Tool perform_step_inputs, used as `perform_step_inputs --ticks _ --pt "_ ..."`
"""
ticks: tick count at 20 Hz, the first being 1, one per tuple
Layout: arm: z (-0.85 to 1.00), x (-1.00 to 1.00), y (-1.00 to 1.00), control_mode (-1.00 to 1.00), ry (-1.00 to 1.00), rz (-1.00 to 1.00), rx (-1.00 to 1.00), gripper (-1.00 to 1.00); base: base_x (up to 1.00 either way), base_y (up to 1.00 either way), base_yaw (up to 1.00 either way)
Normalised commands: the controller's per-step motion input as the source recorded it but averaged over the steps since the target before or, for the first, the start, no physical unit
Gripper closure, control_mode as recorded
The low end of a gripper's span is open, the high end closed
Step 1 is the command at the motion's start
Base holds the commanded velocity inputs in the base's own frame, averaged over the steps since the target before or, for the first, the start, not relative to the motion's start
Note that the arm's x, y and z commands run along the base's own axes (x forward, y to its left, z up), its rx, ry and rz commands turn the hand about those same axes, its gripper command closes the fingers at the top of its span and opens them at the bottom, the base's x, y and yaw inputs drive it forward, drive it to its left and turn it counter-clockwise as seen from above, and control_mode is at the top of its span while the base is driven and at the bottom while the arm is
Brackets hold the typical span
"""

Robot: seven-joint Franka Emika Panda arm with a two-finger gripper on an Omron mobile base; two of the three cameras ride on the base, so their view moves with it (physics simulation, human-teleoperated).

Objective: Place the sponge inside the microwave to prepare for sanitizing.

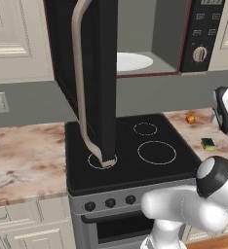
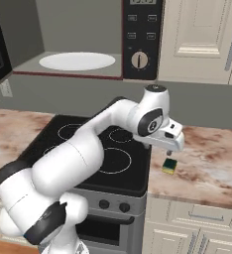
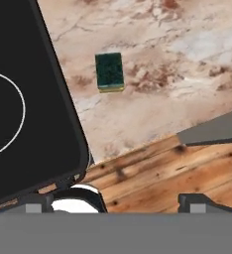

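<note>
One sponge [image 3: 109, 72] lies flat on the counter [image 3: 177, 59] beside the stove [image 3: 19, 99]. My gripper [image 3: 120, 201] hangs above, jaws spread wide, empty. I'd centre over it, then drop straight down and pinch its narrow sides.

1. The small rectangular yellow sponge with a dark green top layer [image 3: 109, 72] lies flat on the marbled counter, green side up — just beside the black stove's right edge. It sits below and slightly ahead of the open gripper [image 2: 168, 150], well apart from the fingertips, untouched.
2. The large black box microwave with a long curved beige handle [image 1: 135, 39] hangs above the stove, up and to the left of the gripper. Its dark door stands swung wide open — the grey interior and white round plate [image 2: 77, 61] are exposed.
</note>
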Motion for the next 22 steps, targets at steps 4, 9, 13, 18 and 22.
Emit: perform_step_inputs --ticks 4,9,13,18,22 --pt "-0.24 0.55 0.00 -1.00 0.00 0.23 0.09 -1.00 0.00 0.00 0.00" --pt "-0.25 0.42 -0.14 -1.00 -0.04 0.17 0.00 -1.00 0.00 0.00 0.00" --pt "-0.24 0.28 -0.22 -1.00 -0.01 0.08 -0.01 -1.00 0.00 0.00 0.00" --pt "-0.25 0.26 -0.09 -1.00 0.00 0.01 -0.01 -1.00 0.00 0.00 0.00" --pt "-0.41 0.36 0.00 -1.00 0.00 -0.01 -0.04 -1.00 0.00 0.00 0.00"
